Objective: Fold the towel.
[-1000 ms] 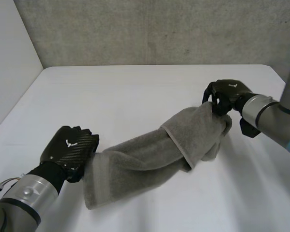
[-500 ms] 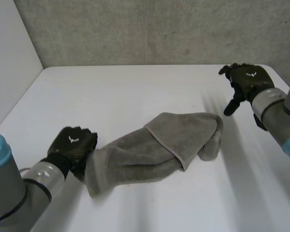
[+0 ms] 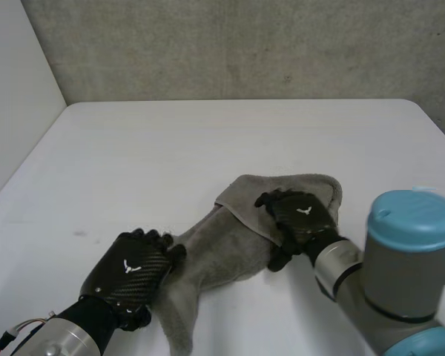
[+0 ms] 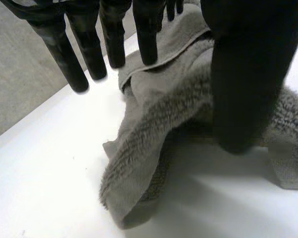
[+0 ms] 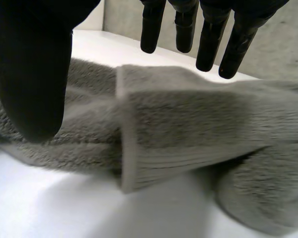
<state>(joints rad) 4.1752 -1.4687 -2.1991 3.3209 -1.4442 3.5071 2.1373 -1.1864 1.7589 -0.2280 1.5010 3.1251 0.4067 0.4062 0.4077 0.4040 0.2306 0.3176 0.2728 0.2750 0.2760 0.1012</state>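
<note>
1. The grey towel lies bunched on the white table as a crumpled strip that runs from one hand to the other.
2. The left hand is at the towel's narrow, rumpled end, with its palm over the edge of the cloth.
3. The left hand is released. Its fingers are straight and spread, reaching past the rumpled end above the table, and they grasp nothing.
4. Its thumb stands over the thick pile of the towel. Whether the tip presses the cloth cannot be told.
5. The right hand is over the towel's other end, above a hemmed flap that is folded back on the layer below.
6. The right hand is also released. Its fingers are straight and point beyond the flap's far edge.
7. Its thumb hangs over the lower layer, just beside the flap's hem. The flap's corner lies under the palm.
</note>
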